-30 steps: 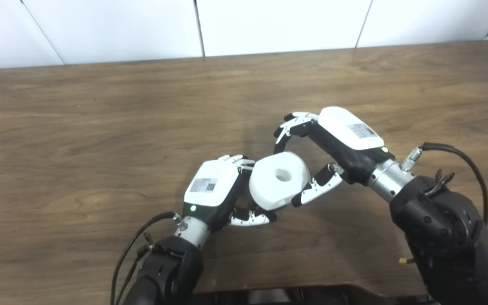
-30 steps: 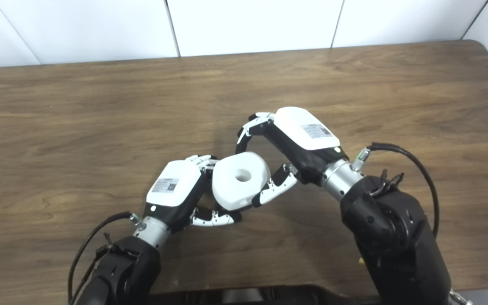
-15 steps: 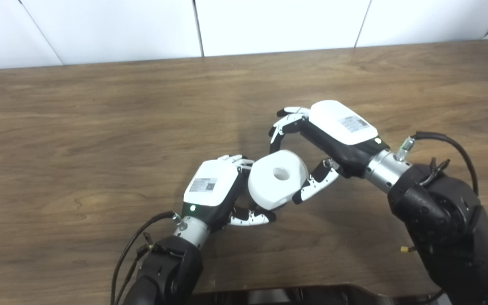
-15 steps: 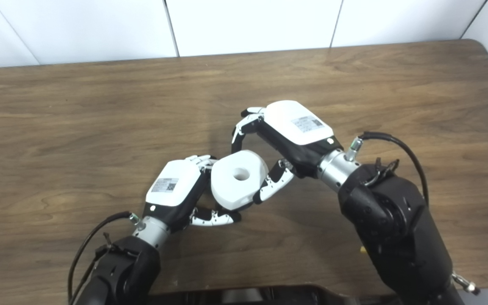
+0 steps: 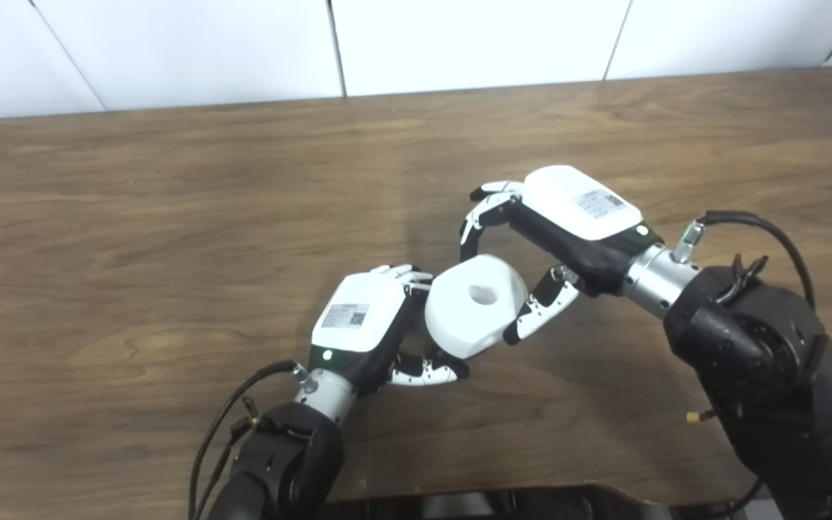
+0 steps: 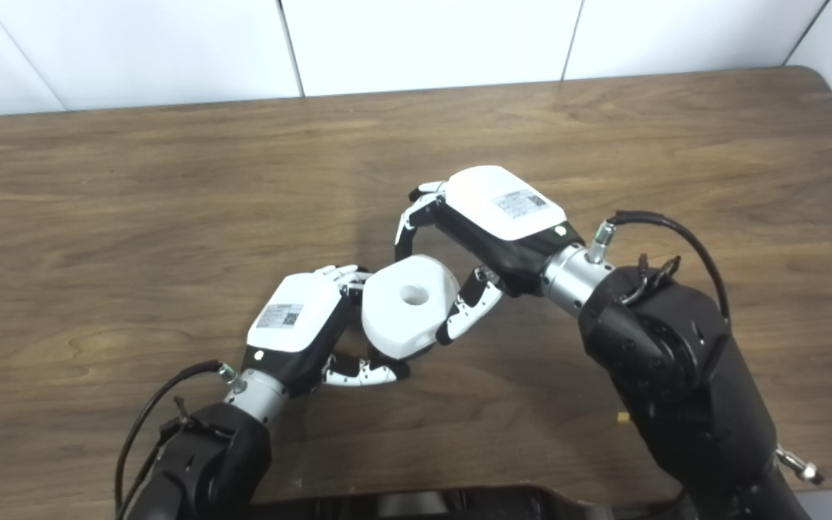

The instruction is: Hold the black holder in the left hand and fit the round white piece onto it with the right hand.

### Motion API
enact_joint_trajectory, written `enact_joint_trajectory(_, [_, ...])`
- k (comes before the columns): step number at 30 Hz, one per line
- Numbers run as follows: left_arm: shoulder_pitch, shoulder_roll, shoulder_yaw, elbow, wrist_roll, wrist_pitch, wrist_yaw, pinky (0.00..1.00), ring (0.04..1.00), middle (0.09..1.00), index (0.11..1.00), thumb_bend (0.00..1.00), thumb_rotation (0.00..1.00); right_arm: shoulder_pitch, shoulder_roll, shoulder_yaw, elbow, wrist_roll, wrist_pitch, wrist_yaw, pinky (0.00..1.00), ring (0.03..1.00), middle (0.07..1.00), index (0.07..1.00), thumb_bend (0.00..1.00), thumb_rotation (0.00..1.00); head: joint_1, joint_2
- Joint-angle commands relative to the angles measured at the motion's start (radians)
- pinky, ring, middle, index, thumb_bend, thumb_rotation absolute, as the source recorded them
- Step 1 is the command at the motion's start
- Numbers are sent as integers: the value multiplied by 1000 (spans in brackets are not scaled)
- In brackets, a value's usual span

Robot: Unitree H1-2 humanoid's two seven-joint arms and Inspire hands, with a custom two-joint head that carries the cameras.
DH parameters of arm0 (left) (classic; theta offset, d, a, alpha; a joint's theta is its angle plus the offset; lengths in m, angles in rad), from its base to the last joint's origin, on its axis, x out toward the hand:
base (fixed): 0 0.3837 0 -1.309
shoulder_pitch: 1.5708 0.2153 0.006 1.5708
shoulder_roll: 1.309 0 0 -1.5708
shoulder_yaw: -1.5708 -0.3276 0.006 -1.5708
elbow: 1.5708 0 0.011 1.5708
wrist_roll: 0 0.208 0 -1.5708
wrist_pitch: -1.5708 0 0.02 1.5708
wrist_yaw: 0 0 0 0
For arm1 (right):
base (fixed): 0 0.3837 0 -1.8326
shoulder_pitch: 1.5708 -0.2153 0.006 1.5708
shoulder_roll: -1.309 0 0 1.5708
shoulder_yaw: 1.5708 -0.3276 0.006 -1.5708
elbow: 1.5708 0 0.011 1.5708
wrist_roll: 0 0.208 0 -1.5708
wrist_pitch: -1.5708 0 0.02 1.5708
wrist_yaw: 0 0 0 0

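Nearest me, the left hand (image 5: 365, 318) is curled half shut around something I cannot make out; the black holder must be inside its grip, hidden behind the round white piece (image 5: 475, 305). That piece sits just right of the left hand, touching it, its center hole facing up. Farther and to the right, the right hand (image 5: 553, 231) grips the piece, fingers (image 5: 479, 217) on its far edge and thumb on its near right side. The fitting step looks underway. Next, I'd guess, the right hand must press it squarely home above the table (image 5: 170, 217).
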Motion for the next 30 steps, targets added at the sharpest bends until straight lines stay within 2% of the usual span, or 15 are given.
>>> enact_joint_trajectory(1, [29,21,-5,23,7,18,-64,868,854,786,487,522,52,-16,-14,-1,-3,-16,-11,17,773,860,713,482,522,128,-2,0])
enact_joint_trajectory(15, [31,25,-3,25,-2,12,-56,865,848,783,487,522,52,-11,-15,2,-5,-28,-13,21,745,878,729,483,522,128,-14,2])
enact_joint_trajectory(19, [31,25,-2,33,-8,7,-46,866,847,782,487,522,51,-25,-17,1,-7,-30,-5,34,766,877,727,482,521,128,-13,0])
enact_joint_trajectory(25, [27,26,-5,36,-3,7,-49,865,847,781,487,522,52,-38,-29,-14,-6,-18,-15,27,774,869,719,482,522,127,-14,-1])
enact_joint_trajectory(30, [30,27,-4,42,-6,3,-37,856,843,778,487,522,52,-43,-30,-24,-9,-33,-5,42,743,883,725,482,522,128,-16,-6])
